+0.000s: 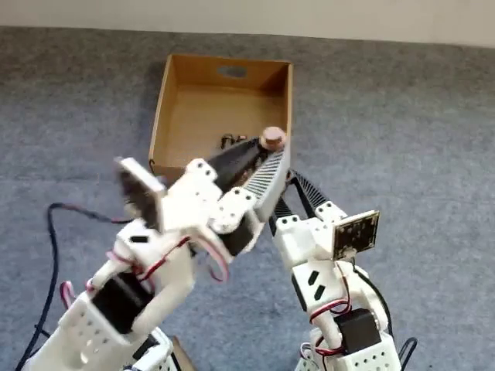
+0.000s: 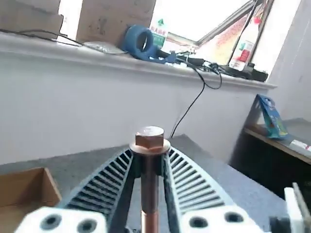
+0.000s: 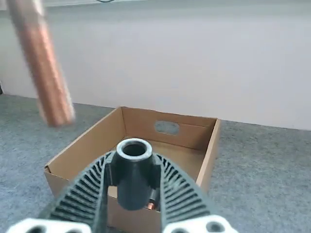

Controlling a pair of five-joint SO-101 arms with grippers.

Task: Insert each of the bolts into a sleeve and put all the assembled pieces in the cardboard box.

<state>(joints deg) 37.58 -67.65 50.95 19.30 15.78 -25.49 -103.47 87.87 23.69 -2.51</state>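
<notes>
My left gripper (image 2: 149, 160) is clamped on a bolt (image 2: 149, 138), head up. My right gripper (image 3: 133, 170) is clamped on a sleeve (image 3: 132, 149) with its bore open. The bolt's tip is apart from the bore, not yet in. Both hang by the box (image 3: 210, 145). A dark piece (image 1: 230, 141) lies inside, which I judge is already assembled. This pair needs joining, then dropping in.
</notes>
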